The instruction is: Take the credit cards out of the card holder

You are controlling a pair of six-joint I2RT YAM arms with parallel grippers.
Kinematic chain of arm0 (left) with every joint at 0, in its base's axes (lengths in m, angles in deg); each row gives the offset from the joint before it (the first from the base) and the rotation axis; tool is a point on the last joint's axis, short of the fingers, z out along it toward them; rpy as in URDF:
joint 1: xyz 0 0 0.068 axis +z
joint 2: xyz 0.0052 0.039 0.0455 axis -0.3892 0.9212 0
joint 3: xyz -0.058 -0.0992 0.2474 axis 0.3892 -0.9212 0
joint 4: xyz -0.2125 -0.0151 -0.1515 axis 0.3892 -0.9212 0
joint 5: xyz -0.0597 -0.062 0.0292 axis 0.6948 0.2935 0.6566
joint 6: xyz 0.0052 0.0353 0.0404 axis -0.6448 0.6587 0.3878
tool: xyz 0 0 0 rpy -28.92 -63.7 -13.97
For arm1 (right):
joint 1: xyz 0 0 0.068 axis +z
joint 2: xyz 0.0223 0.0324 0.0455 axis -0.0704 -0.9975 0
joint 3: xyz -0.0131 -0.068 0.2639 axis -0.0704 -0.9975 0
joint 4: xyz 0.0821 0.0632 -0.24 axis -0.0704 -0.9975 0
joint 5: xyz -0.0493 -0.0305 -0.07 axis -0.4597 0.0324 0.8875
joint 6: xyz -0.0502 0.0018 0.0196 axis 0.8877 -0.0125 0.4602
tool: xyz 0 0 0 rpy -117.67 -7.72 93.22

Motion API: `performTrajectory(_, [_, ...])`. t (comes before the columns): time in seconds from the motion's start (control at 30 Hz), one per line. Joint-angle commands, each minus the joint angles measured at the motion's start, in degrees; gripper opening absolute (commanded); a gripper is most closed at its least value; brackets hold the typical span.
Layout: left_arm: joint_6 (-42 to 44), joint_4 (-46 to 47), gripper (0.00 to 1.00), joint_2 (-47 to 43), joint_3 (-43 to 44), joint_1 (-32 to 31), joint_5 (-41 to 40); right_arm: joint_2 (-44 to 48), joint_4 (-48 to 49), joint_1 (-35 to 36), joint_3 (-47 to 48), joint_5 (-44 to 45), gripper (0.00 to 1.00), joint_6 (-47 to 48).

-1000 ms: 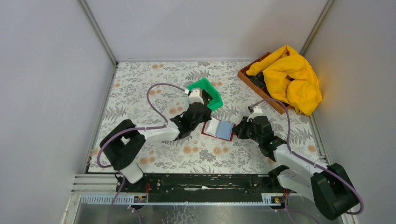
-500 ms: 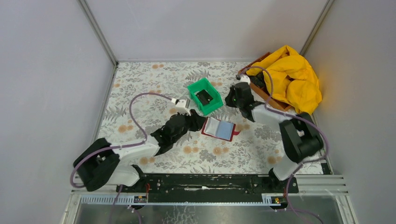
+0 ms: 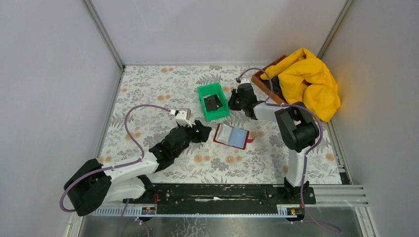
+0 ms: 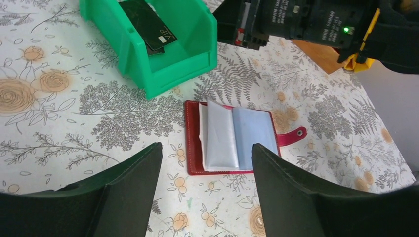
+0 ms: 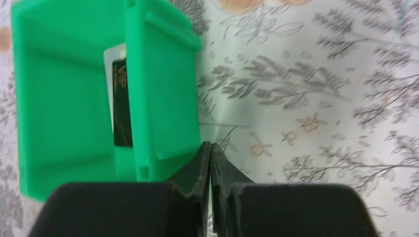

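**Card holder [image 3: 231, 136] open on the table, green bin [image 3: 202, 101] close behind**

The dark red card holder lies flat on the flower-patterned table cover [image 3: 148, 94]. It is spread open with its pale blue-grey sleeves facing up. In the left wrist view one sleeve stands half raised, and the red strap with its snap stud sticks out to the right. Whether the sleeves hold anything cannot be told.

The left gripper [image 3: 202, 132] is raised over the table just to the left of the card holder, near it but apart. Its jaws are spread wide with nothing between them, and its own camera sees the card holder through the gap.

The green bin stands just beyond the card holder, toward the far left, and the two do not touch. Inside the bin lie credit cards [image 4: 148, 30]: a black one marked VIP on top, tilted, with another dark one partly hidden beneath. The right wrist view also shows a pale card edge behind the black one.

The right gripper [image 5: 211, 146] is at the bin's right outer wall, by a corner. Its fingertips are pressed together and nothing shows between them. Whether they touch the wall is unclear. Its arm fills the space between the bin and a brown tray [image 3: 258, 78] at the far right, where a yellow cloth [image 3: 309, 84] is heaped over the tray's contents.
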Motion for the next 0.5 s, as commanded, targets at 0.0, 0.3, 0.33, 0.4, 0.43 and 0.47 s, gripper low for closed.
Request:
performTrajectory(0.0, [0.08, 1.7, 0.72, 0.81, -0.82, 0.21, -3.21, 5.05, 7.66, 1.72, -5.73, -5.28, 0.07, -1.42])
performTrajectory(0.3, [-0.91, -4.2, 0.77, 0.72, 4.77, 0.21, -1.81, 20.93, 10.59, -1.92, -21.6, 2.24, 0.19, -5.79])
performTrajectory(0.33, [-0.79, -4.77, 0.78, 0.31, 5.11, 0.23, -1.8, 23.01, 11.45, -2.18, -23.75, 2.33, 0.24, -5.95])
performTrajectory(0.4, [-0.88, -5.33, 0.78, -0.84, 5.42, 0.27, -1.7, 26.74, 12.54, -2.27, -27.12, 2.81, 0.37, -5.43])
performTrajectory(0.43, [-1.09, -5.32, 0.78, -1.4, 5.38, 0.25, -1.74, 28.41, 12.82, -2.28, -28.46, 2.97, 0.43, -5.05])
performTrajectory(0.47, [-1.62, -5.42, 0.78, -2.14, 5.39, 0.22, -1.94, 29.71, 12.75, -2.26, -29.75, 3.21, 0.49, -4.64])
